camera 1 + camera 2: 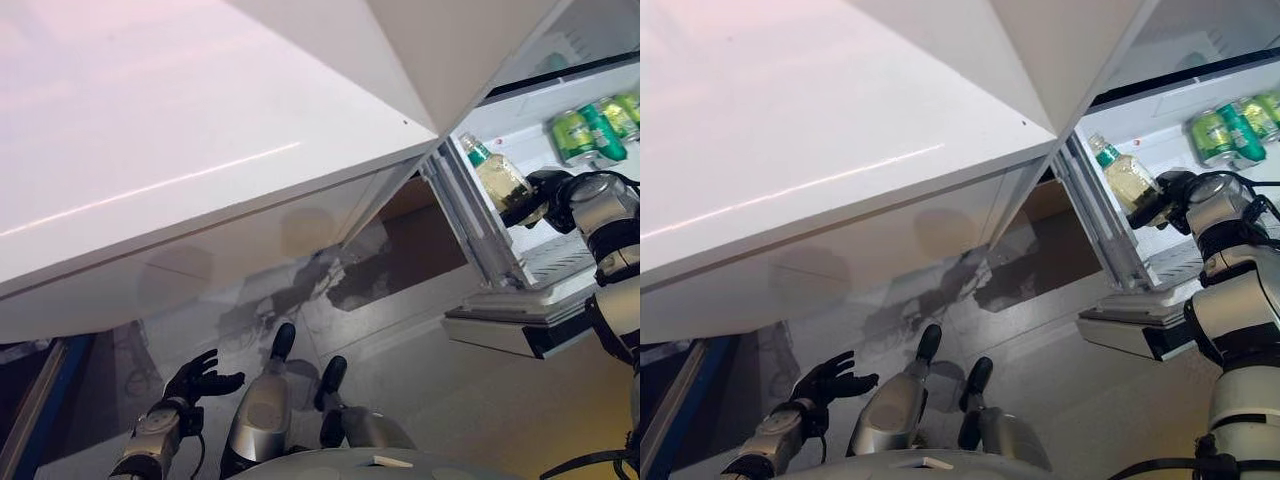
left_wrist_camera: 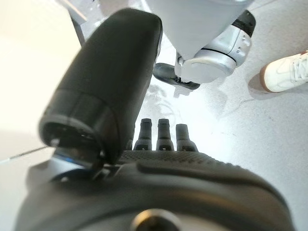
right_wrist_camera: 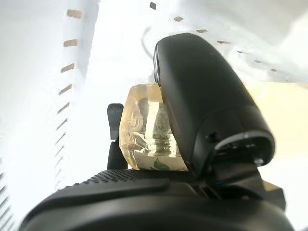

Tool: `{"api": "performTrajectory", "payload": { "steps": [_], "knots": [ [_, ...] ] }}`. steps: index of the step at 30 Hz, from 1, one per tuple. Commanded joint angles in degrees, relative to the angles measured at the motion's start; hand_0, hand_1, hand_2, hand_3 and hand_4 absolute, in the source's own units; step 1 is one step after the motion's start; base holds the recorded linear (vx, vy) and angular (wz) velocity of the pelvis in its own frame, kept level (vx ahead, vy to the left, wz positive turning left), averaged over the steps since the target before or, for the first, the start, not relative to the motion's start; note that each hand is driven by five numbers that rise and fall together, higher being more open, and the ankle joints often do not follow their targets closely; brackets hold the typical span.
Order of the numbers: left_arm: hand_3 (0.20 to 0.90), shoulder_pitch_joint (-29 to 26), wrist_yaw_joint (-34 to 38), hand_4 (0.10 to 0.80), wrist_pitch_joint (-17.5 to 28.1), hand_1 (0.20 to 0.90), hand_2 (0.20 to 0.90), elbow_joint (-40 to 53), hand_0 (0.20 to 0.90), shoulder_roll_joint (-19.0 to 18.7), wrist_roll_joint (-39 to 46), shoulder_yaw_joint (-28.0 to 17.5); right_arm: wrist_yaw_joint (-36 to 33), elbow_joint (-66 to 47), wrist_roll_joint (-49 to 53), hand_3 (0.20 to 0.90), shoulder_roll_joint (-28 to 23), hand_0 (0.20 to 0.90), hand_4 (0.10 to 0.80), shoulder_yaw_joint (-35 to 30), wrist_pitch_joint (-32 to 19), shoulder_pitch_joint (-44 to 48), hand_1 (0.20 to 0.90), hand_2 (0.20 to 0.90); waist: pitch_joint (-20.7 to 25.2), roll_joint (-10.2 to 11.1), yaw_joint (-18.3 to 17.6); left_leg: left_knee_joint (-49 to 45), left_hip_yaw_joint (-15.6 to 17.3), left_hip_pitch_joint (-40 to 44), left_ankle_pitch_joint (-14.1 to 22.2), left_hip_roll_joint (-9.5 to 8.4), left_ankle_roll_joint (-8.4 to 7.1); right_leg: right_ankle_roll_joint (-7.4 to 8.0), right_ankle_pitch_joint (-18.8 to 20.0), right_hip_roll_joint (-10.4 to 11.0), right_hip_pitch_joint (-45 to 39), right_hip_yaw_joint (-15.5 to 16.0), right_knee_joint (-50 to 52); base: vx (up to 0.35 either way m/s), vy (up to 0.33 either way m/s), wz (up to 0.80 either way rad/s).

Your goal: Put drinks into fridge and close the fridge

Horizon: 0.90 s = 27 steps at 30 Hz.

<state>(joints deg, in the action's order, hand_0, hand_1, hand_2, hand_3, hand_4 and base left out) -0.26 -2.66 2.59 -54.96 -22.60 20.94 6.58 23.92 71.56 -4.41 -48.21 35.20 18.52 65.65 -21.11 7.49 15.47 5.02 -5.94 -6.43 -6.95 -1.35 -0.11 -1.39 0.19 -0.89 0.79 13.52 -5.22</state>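
My right hand is shut on a bottle of pale yellow drink with a green cap. It holds the bottle tilted inside the open fridge, above the floor of a white slotted drawer. In the right wrist view the thumb and fingers wrap the bottle. Green cans lie on their sides in the fridge drawer. My left hand hangs low over the floor, fingers spread and empty; it also shows in the left wrist view.
The open white fridge door spreads across the upper left, close to my head. The drawer front juts out below the fridge opening. A person's white shoe stands on the grey floor.
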Motion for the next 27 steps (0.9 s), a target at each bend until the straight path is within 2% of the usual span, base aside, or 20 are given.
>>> {"api": "performTrajectory", "payload": {
  "steps": [1, 4, 10, 16, 18, 19, 20, 21, 22, 27],
  "knots": [
    [0.900, 4.31, 0.35, 0.800, 0.15, 0.900, 0.900, 1.40, 0.900, -4.13, 1.89, 3.46, 1.66, 0.57, -5.84, 0.200, -5.13, 0.300, 0.100, 6.40, 3.17, 11.26, 0.300, 0.300, 1.37, -0.26, 1.18, -0.74, -0.28, -1.83, 4.93, -1.24, -0.36, 4.69, 2.69, 1.66, 3.50, -0.14, 1.20, -0.003, 0.000, 0.09],
    [0.900, 4.21, 0.03, 0.800, 0.15, 0.900, 0.900, 1.46, 0.900, -4.21, 1.94, 3.40, 4.39, 1.45, -6.80, 0.200, -5.09, 0.300, 0.100, 6.82, 4.98, 11.65, 0.300, 0.300, 1.05, -0.67, 1.45, -0.74, -0.39, -2.43, 4.68, -1.41, -0.40, 4.64, 2.63, 1.80, 3.95, 0.28, 1.34, -0.012, 0.015, 0.13],
    [0.900, 4.42, -0.49, 0.800, 0.37, 0.900, 0.900, 2.63, 0.900, -4.22, 2.40, 3.97, 5.54, 3.19, -6.68, 0.200, -4.10, 0.300, 0.100, 6.07, 8.92, 11.26, 0.300, 0.300, 0.51, -1.51, 1.89, -0.76, -0.98, -3.58, 4.22, -1.93, -0.33, 4.43, 2.43, 2.06, 4.97, 0.63, 1.66, -0.008, 0.023, 0.05],
    [0.900, 5.68, -1.03, 0.800, 0.95, 0.900, 0.900, 3.77, 0.900, -4.27, 1.87, 3.93, 5.85, 3.52, -5.52, 0.200, -3.70, 0.300, 0.100, 3.60, 8.91, 8.95, 0.300, 0.300, 0.45, -1.69, 2.04, -0.81, -0.63, -3.54, 4.16, -1.93, -0.35, 4.43, 2.42, 2.26, 4.92, 0.90, 1.82, 0.000, 0.000, 0.00],
    [0.900, 5.94, -1.22, 0.800, 0.63, 0.900, 0.900, 4.12, 0.900, -4.32, 1.58, 3.69, 5.64, 3.62, -5.68, 0.227, -3.89, 0.324, 0.127, 2.86, 8.50, 8.42, 0.324, 0.324, 0.62, -1.68, 2.05, -0.81, -0.48, -3.39, 4.21, -1.92, -0.34, 4.48, 2.42, 2.27, 4.81, 0.93, 1.82, 0.000, 0.000, 0.00],
    [0.900, 5.94, -1.28, 0.800, 0.49, 0.900, 0.900, 4.23, 0.900, -4.43, 1.75, 3.64, 5.66, 3.59, -5.84, 0.271, -4.05, 0.361, 0.171, 2.68, 8.42, 8.49, 0.361, 0.361, 0.62, -1.70, 2.02, -0.82, -0.45, -3.37, 4.21, -1.93, -0.33, 4.50, 2.44, 2.27, 4.81, 0.89, 1.83, 0.000, 0.000, 0.00],
    [0.900, 5.96, -1.33, 0.800, 0.42, 0.900, 0.900, 4.29, 0.900, -4.49, 1.91, 3.54, 5.31, 3.54, -5.71, 0.450, -4.18, 0.514, 0.350, 2.41, 8.22, 8.34, 0.514, 0.514, 0.62, -1.74, 1.95, -0.82, -0.44, -3.34, 4.20, -1.98, -0.30, 4.53, 2.49, 2.25, 4.83, 0.81, 1.86, 0.000, 0.000, 0.00],
    [0.900, 5.97, -1.41, 0.800, 0.54, 0.900, 0.900, 4.13, 0.900, -4.51, 2.00, 3.61, 4.91, 3.55, -5.33, 0.568, -4.20, 0.615, 0.468, 2.29, 8.06, 8.18, 0.615, 0.615, 0.69, -1.77, 1.88, -0.80, -0.38, -3.29, 4.20, -1.99, -0.27, 4.56, 2.50, 2.25, 4.87, 0.79, 1.91, 0.000, 0.000, 0.00],
    [0.900, 5.97, -1.39, 0.800, 0.60, 0.900, 0.900, 4.02, 0.900, -4.46, 2.06, 3.68, 4.66, 3.47, -5.38, 0.900, -4.19, 0.900, 0.800, 1.97, 7.85, 7.97, 0.900, 0.900, 0.76, -1.78, 1.79, -0.78, -0.30, -3.23, 4.21, -1.96, -0.27, 4.59, 2.50, 2.25, 4.83, 0.81, 1.91, 0.000, 0.000, 0.00],
    [0.900, 6.52, -1.43, 0.800, 0.71, 0.900, 0.900, 4.23, 0.900, -4.52, 2.22, 3.46, 2.36, 2.85, -4.69, 0.900, -4.53, 0.900, 0.800, 0.49, 7.11, 6.53, 0.900, 0.900, 1.07, -1.85, 1.56, -0.73, 0.05, -2.74, 4.28, -1.89, -0.23, 4.71, 2.55, 2.34, 4.49, 0.84, 1.90, 0.000, 0.000, 0.00]
  ]
}}
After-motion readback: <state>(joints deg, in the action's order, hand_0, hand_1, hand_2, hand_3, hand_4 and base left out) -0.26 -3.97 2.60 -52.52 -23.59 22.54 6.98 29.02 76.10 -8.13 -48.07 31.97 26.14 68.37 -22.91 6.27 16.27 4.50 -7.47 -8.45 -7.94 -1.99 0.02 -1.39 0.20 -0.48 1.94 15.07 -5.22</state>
